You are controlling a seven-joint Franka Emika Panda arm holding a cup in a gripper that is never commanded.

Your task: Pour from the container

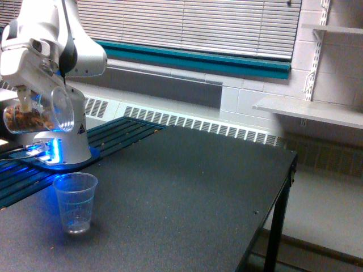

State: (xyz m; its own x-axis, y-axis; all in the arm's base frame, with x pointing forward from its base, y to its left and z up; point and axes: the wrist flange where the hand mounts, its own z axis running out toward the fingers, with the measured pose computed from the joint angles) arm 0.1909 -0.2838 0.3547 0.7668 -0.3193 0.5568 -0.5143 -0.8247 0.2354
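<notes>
Gripper clamps the container, tipped nearly sideways just beneath it. Brown pieces sit inside, above the small cup on the table.

You see: arm | glossy white rounded shells, black joint seam | conical base | small black triangle label, blue glow at foot

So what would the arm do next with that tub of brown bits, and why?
Probably tip the container further, mouth downward. It lies almost on its side in the gripper, its mouth toward the exterior view's right, above the small cup. The brown pieces sit at its back end, and the cup looks empty.
</notes>
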